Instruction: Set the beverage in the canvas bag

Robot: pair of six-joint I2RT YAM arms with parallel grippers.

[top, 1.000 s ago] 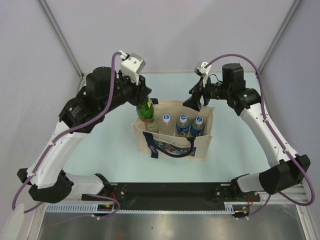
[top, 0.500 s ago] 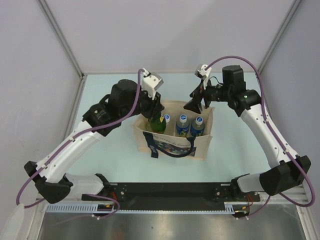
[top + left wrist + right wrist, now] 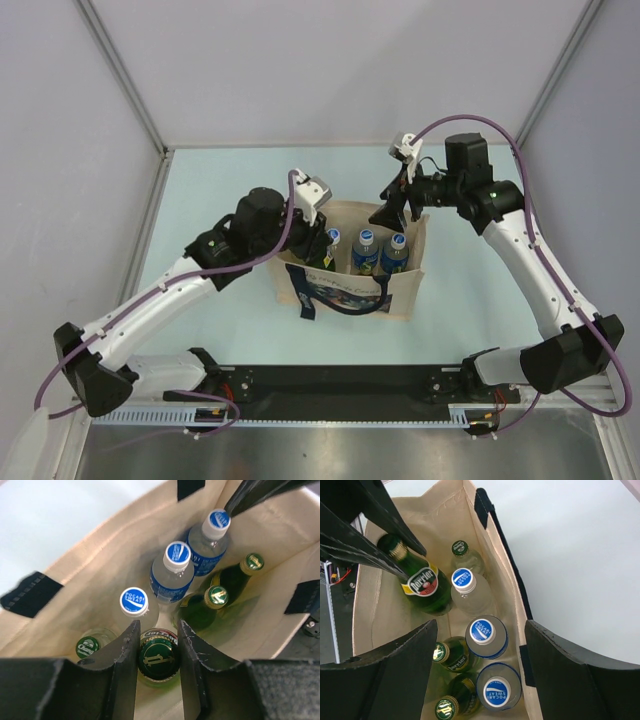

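Note:
The beige canvas bag with navy handles and a blue print panel stands open at mid-table. My left gripper is lowered into its left end, shut on the neck of a green Perrier bottle, which stands tilted inside the bag. The right wrist view shows that bottle held by the left fingers. My right gripper hangs over the bag's back right rim, jaws wide open and empty, spanning the bag's mouth and its side wall.
The bag holds three blue-capped Pocari Sweat bottles, two more green Perrier bottles and a Chang bottle. A black rail runs along the near edge. Grey walls enclose the table.
My left arm has swung right and down, carrying the green bottle from above the bag's left rim down inside the bag. The right arm has barely moved.

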